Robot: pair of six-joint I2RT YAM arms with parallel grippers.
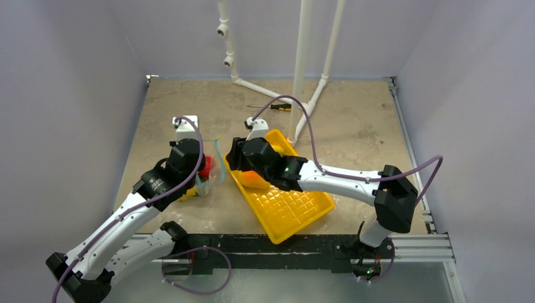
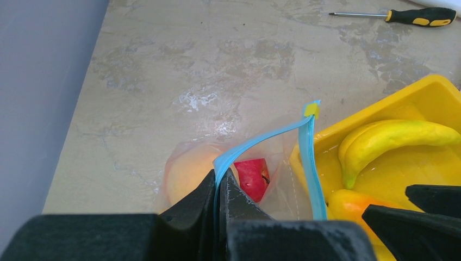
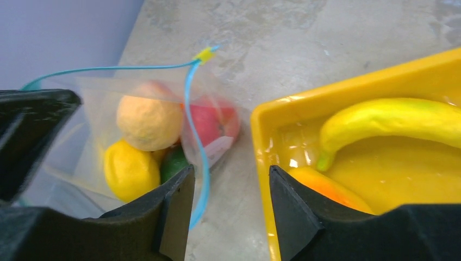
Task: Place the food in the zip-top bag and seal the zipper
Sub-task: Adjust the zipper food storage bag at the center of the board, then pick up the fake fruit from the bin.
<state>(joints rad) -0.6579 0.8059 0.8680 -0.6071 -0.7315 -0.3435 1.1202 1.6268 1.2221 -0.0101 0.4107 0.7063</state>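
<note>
The clear zip-top bag (image 1: pixel 205 175) lies left of the yellow tray, mouth held open. My left gripper (image 2: pixel 220 175) is shut on the left side of the teal zipper (image 2: pixel 306 157). Inside the bag I see a red apple (image 2: pixel 253 176), a peach-coloured fruit (image 2: pixel 187 174), an orange (image 3: pixel 147 122), a lemon (image 3: pixel 130 168) and a green avocado (image 3: pixel 173 161). My right gripper (image 3: pixel 231 179) is open and holds nothing, over the bare strip between the bag's zipper (image 3: pixel 186 98) and the tray rim. A banana (image 3: pixel 391 119) and an orange mango (image 3: pixel 326 187) lie in the tray.
The yellow gridded tray (image 1: pixel 303 211) sits at an angle in the middle of the table. A black-and-yellow screwdriver (image 1: pixel 277 106) lies at the back. White pipes (image 1: pixel 303 63) stand behind the tray. Grey walls close in both sides.
</note>
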